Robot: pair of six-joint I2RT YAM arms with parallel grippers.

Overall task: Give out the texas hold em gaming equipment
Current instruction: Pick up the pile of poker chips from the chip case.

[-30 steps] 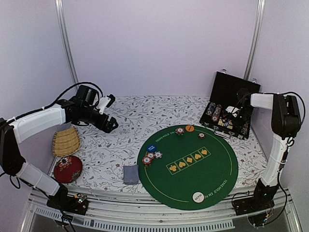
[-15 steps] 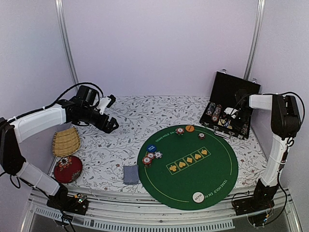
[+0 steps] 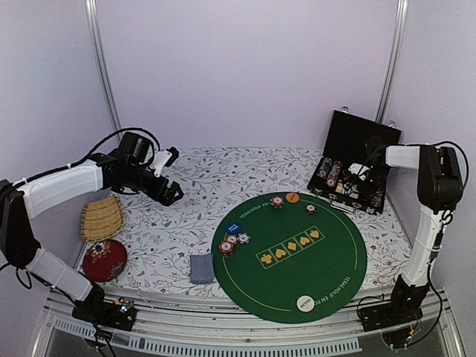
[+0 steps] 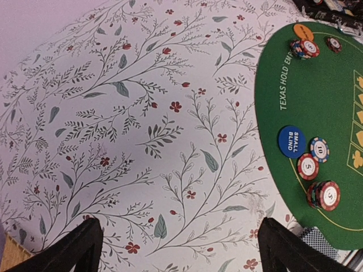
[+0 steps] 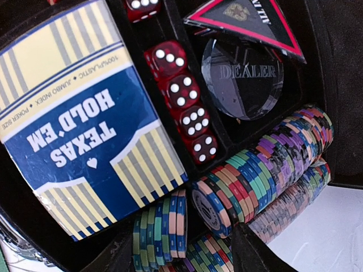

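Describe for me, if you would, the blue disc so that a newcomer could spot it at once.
Start at the round green mat. At its left edge, just beyond a small cluster of chips, lies the blue disc. It alone is blue and reads SMALL BLIND; the orange disc and white disc sit at the far and near edges.

Robot lab booth (plain lilac walls (image 3: 245, 74), aluminium frame posts (image 3: 102, 67))
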